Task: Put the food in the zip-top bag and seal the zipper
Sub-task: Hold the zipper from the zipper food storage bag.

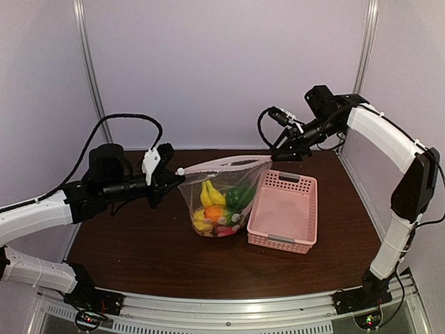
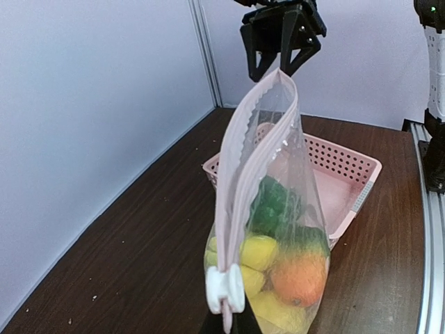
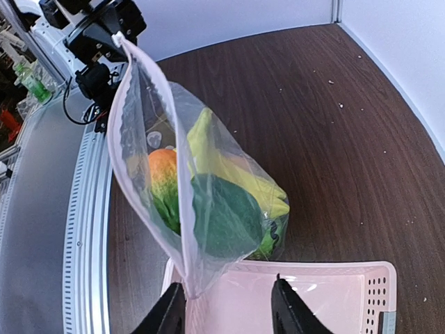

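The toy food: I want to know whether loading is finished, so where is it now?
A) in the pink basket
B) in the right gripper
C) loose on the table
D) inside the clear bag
D: the toy food shows through the clear bag, while the pink basket holds nothing.

place: robotics lab cell | signs: white panel walls [image 1: 222, 62], metal frame posts [image 1: 89, 62], metal mounting rail [image 1: 243, 306] edging wooden table [image 1: 153, 250]
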`<state>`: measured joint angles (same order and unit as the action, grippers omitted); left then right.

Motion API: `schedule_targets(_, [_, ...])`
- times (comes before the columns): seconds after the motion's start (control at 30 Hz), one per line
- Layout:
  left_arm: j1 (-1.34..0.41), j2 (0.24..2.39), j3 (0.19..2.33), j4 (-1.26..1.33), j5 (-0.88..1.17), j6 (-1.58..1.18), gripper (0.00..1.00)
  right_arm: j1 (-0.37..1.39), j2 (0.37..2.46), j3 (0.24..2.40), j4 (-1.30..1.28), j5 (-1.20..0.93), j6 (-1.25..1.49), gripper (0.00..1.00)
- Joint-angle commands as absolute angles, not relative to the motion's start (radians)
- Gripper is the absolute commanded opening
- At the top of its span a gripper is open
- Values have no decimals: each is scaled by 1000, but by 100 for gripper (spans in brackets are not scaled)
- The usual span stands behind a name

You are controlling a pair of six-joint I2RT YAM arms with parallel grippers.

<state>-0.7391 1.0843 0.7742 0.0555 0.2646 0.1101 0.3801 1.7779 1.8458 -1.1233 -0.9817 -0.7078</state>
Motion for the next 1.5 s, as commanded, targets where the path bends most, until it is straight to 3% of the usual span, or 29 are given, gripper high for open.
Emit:
schedule_targets(0.0, [-735, 1094, 808, 88, 347, 104, 0, 446, 1756, 1953, -1141, -884, -721, 56])
schedule_targets(0.17, [-736, 1140, 863, 52, 384, 122, 0, 606, 1744, 2005, -1028, -837, -669, 61])
schedule_targets(0.6, [-744, 1112, 840, 108, 393, 101, 0, 829, 1938, 2177, -851, -767, -500, 58])
schedule_targets(1.17, [-744, 1108, 817, 130, 421, 79, 0, 872, 1996, 2177, -801, -870, -456, 46])
schedule_targets(1.47, [-744, 1118, 819, 141, 417, 74, 0, 896, 2003, 2172, -823, -828, -465, 49])
